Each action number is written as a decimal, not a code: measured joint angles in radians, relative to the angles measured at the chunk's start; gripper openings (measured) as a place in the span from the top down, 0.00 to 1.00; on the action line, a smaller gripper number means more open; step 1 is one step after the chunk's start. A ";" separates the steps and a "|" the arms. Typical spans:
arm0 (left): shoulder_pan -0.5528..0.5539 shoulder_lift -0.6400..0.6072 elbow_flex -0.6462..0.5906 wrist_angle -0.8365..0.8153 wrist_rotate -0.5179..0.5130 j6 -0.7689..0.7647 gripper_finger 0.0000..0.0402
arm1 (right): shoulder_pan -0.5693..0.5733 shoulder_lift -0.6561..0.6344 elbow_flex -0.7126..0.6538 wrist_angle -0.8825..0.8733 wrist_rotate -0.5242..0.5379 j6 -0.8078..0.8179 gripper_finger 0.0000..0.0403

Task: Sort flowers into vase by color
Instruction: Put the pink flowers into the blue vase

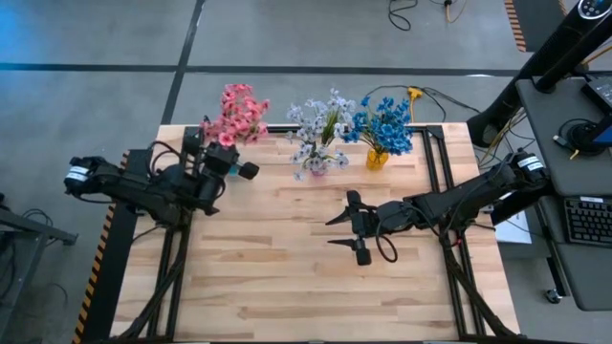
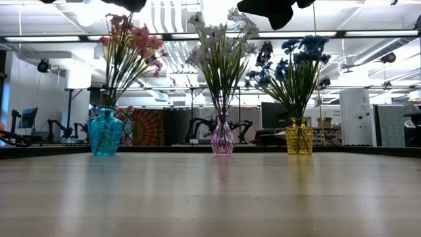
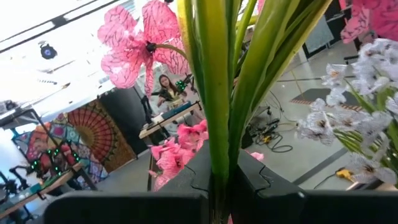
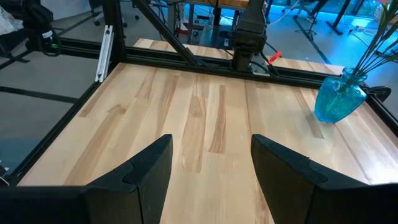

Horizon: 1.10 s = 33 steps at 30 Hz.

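Observation:
Three vases stand in a row near the table's far edge. A turquoise vase [image 2: 105, 131] holds pink flowers [image 1: 234, 115], a pink vase [image 2: 222, 135] holds lavender-white flowers [image 1: 317, 129], and a yellow vase [image 2: 299, 136] holds blue flowers [image 1: 382, 124]. My left gripper [image 3: 217, 186] is at the turquoise vase [image 1: 222, 160], shut on green stems of the pink flowers. My right gripper [image 1: 338, 231] hangs open over the bare middle of the table, its fingers pointing toward the table's left edge and touching nothing. My left gripper pinches a bundle of green stems [image 3: 217, 155] of the pink flowers between its two fingers [image 3: 180, 183], coming from the table's left side and lying across the stems. Pink blossoms [image 3: 140, 46] spread beyond the fingers. The low view shows the pink flowers' stems standing in the turquoise vase.
Black frame rails [image 1: 435, 172] run along the table's edges. The wooden top [image 1: 287, 277] lies bare in its near half. A desk with a keyboard [image 1: 585, 220] stands to the right. A person [image 3: 165, 84] sits far off in the room.

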 joint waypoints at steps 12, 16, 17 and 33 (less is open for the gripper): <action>0.048 -0.026 -0.092 0.001 0.000 -0.069 0.98 | 0.000 0.000 0.000 0.000 0.000 0.000 0.48; 0.064 -0.033 -0.116 0.003 0.001 -0.103 0.98 | 0.000 0.000 0.000 0.000 0.000 0.000 0.48; 0.068 -0.034 -0.124 0.003 0.000 -0.112 0.98 | 0.000 0.000 0.000 0.000 0.000 0.000 0.48; 0.081 -0.055 -0.209 0.005 0.000 -0.226 0.98 | 0.000 0.000 0.000 0.000 0.000 0.001 0.48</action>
